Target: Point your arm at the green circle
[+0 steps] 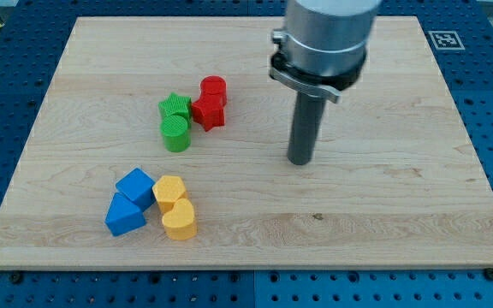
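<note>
The green circle (pixel 175 133) stands on the wooden board (pixel 383 214), left of centre, touching a green star (pixel 175 108) just above it. My tip (pixel 299 161) rests on the board well to the view's right of the green circle and slightly lower, apart from every block. The dark rod rises from the tip to the grey arm body at the view's top.
A red star (pixel 207 112) and a red cylinder (pixel 214 88) sit right of the green star. At the lower left are two blue blocks (pixel 134 186) (pixel 123 216) and two yellow blocks (pixel 170 190) (pixel 180 220). A blue perforated table surrounds the board.
</note>
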Motion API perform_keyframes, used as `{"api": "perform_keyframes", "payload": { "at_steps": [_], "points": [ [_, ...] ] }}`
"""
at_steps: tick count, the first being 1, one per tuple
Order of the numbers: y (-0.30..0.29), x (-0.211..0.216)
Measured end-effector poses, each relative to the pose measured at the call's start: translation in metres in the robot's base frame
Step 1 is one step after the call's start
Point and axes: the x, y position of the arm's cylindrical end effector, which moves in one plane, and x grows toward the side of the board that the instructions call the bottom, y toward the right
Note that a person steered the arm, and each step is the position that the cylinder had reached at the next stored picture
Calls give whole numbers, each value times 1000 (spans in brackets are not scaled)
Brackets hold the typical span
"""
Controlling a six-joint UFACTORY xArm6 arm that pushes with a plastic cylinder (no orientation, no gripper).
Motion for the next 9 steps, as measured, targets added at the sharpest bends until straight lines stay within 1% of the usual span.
{"api": "perform_keyframes", "payload": {
  "at_steps": [2, 4, 5, 6, 9],
  "points": [
    [-29, -4],
    [-111, 15],
    [-156, 15],
    [-190, 10],
    [-196, -1]
  ]
}}
